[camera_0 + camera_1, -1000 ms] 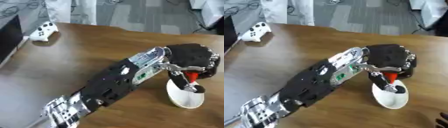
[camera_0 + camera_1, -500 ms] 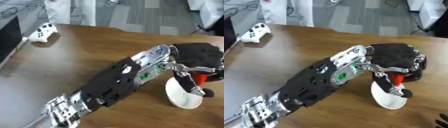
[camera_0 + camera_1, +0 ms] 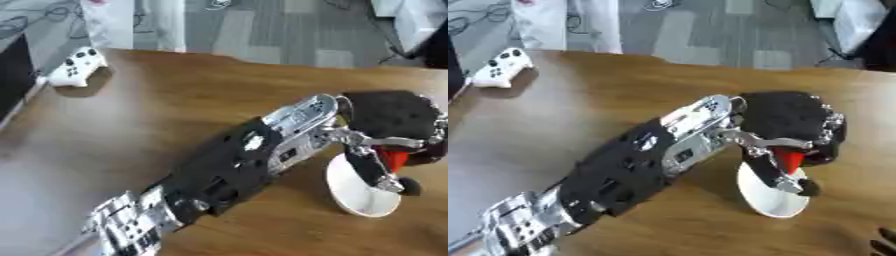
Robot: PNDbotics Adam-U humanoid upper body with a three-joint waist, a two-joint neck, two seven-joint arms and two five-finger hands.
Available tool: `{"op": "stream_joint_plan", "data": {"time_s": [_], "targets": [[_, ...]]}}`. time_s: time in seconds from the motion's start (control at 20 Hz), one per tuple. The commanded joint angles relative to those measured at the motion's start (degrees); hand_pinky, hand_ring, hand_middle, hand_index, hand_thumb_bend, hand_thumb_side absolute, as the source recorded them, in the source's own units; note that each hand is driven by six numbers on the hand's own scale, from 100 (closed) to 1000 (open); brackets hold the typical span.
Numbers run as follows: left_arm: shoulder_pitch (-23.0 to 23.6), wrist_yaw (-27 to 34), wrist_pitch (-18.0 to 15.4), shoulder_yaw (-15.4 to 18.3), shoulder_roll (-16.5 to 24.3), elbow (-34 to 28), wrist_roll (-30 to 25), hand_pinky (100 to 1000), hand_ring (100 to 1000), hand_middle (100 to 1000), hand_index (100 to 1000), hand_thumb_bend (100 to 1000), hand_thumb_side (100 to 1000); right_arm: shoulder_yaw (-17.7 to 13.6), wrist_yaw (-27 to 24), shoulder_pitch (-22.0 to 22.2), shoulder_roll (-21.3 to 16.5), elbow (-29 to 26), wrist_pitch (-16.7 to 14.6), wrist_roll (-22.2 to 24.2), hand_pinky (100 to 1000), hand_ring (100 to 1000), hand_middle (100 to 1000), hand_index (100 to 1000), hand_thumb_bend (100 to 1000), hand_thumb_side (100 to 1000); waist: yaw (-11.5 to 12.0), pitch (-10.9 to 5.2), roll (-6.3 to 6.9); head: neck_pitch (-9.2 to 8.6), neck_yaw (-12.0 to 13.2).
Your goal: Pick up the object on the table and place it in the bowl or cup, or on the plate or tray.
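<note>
One black left hand (image 3: 794,122) curls round a small red cone-shaped thing (image 3: 787,159) just above the round white bowl (image 3: 765,197), so next it should open its fingers.

The red object (image 3: 788,159) shows only as a tapered sliver between the curled fingers (image 3: 829,131) and thumb (image 3: 773,172) of the left hand (image 3: 785,116); its full shape cannot be told. The hand's back hides the rest of it, and also covers the white bowl (image 3: 767,197) at the bowl's 12 o'clock rim. At the 5 o'clock corner of the right eye view, dark fingertips of the right hand (image 3: 884,241) are cut off by the edge. The white game controller (image 3: 77,66) at 10 o'clock is blurred.
</note>
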Motion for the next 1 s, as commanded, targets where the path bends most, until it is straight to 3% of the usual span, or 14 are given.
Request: {"op": "stream_joint_plan", "data": {"time_s": [0.05,0.15,0.3,0.35,0.4,0.5,0.55,0.6,0.65,0.75,1.0], "targets": [[-1.49,-1.16,-0.63,0.93,-0.34,0.18,0.69,100,100,107,300,337,166,-0.05,-0.35,-0.56,-0.46,-1.33,-1.6,2.08,947,957,1000,1000,100,534,-0.17,-0.63,-0.07,-0.74,-0.72],[-1.5,-1.49,-0.94,0.98,-0.38,0.4,1.14,142,100,172,345,358,164,-0.06,-0.33,-0.57,-0.47,-1.41,-1.55,2.13,947,957,1000,1000,100,534,-0.15,-0.52,-0.05,-0.71,-0.78],[-1.52,-1.52,-1.52,1.05,-0.42,0.49,1.84,346,270,321,444,414,143,-0.05,-0.29,-0.58,-0.47,-1.43,-1.51,2.19,947,957,1000,1000,100,534,-0.1,-0.46,-0.02,-0.69,-0.86],[-1.53,-1.37,-1.83,1.07,-0.43,0.41,2.1,443,368,391,501,431,243,-0.05,-0.26,-0.58,-0.47,-1.42,-1.5,2.23,947,957,1000,1000,100,534,-0.07,-0.48,-0.02,-0.69,-0.9],[-1.54,-1.15,-2.18,1.11,-0.43,0.33,2.38,546,464,476,583,471,410,-0.04,-0.25,-0.58,-0.47,-1.4,-1.49,2.26,947,957,1000,1000,100,534,-0.06,-0.49,-0.02,-0.69,-0.93],[-1.59,-0.32,-3.18,1.23,-0.44,0.04,3.24,676,639,653,752,552,635,-0.06,-0.21,-0.58,-0.46,-1.33,-1.48,2.29,947,957,1000,1000,100,534,-0.01,-0.56,-0.01,-0.69,-0.98],[-1.62,0.25,-3.67,1.31,-0.46,-0.09,3.74,725,730,740,821,579,726,-0.05,-0.18,-0.58,-0.47,-1.29,-1.47,2.31,947,957,1000,1000,100,534,0.01,-0.61,0.0,-0.7,-1.01],[-1.64,0.83,-4.09,1.37,-0.45,-0.19,4.24,740,754,763,840,585,754,-0.05,-0.14,-0.58,-0.47,-1.24,-1.46,2.32,947,957,1000,1000,100,534,0.04,-0.66,0.01,-0.71,-1.04],[-1.66,1.4,-4.39,1.43,-0.47,-0.25,4.71,793,830,834,898,593,845,-0.03,-0.11,-0.58,-0.47,-1.19,-1.46,2.34,947,957,1000,1000,100,533,0.07,-0.7,0.02,-0.74,-1.07],[-1.69,2.23,-4.71,1.52,-0.46,-0.3,5.5,834,889,879,939,590,916,-0.02,-0.08,-0.59,-0.48,-1.11,-1.46,2.36,947,957,1000,1000,100,533,0.13,-0.77,0.03,-0.77,-1.11],[-1.76,2.51,-4.82,1.53,-0.29,-0.24,6.33,852,884,873,932,578,956,0.01,-0.06,-0.55,-0.55,-0.95,-1.51,2.39,947,957,1000,1000,100,533,0.25,-0.92,0.05,-0.79,-1.08]]}}
